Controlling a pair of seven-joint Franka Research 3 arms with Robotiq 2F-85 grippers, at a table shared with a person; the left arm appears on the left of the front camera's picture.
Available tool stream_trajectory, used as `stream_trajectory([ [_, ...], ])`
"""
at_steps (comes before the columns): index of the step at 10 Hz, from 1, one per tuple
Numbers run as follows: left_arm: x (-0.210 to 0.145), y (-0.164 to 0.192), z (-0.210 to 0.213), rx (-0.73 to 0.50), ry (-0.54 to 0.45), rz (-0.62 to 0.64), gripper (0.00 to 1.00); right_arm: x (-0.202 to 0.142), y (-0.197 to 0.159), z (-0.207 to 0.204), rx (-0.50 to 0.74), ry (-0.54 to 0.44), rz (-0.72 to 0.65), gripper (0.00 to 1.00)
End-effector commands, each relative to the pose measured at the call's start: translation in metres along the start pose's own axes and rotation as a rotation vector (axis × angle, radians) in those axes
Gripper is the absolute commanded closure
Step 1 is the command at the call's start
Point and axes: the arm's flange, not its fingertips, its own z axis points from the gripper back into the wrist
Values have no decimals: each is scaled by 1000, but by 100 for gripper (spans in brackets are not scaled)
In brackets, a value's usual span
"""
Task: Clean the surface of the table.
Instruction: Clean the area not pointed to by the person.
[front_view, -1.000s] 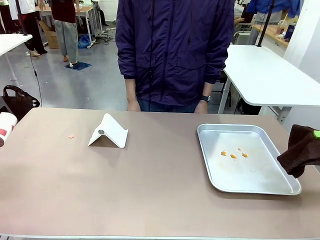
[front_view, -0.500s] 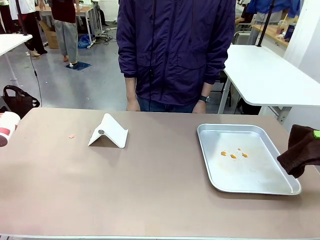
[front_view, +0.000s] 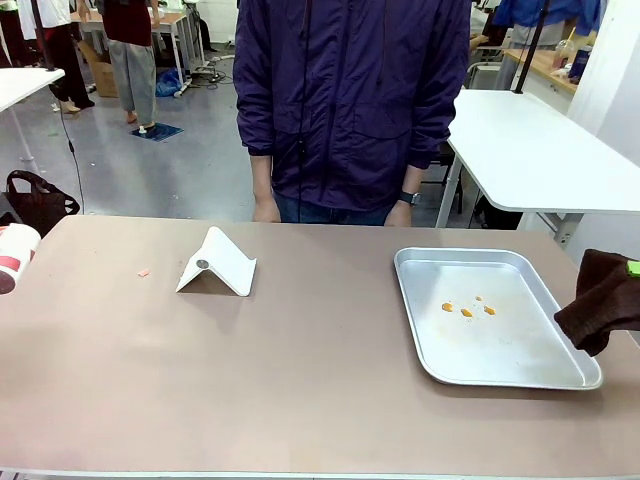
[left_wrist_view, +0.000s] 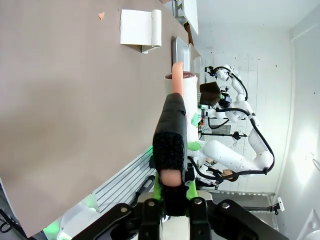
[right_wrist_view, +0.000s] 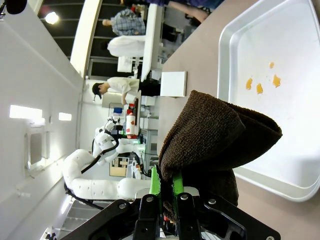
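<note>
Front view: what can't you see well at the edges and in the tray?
Front view: brown cloth cut by the right edge.
Front view: white container cut by the left edge.
Front view: orange bits in metal tray too small to name.
Right wrist view: brown cloth covers the right gripper's fingertips.
</note>
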Motion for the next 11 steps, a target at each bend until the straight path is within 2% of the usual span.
stream_trajectory([
  [1, -2, -5, -2, -7, -17, 7, 80, -2, 7, 2, 2, 10, -6, 100],
  [3, -2, -5, -2, -7, -17, 7, 80, -2, 7, 2, 2, 10, -6, 100],
  [4, -2, -5, -2, -7, -17, 7, 80, 0, 0, 0, 0, 0, 0, 89],
  [5, -2, -5, -2, -7, -17, 7, 80, -9, 14, 15, -159, -34, 58, 89],
  [7, -2, -5, -2, -7, -17, 7, 80, 10, 30, -3, -348, -74, 183, 89],
  [11, -2, -5, -2, -7, -17, 7, 80, 55, 11, -59, -578, -19, 345, 89],
])
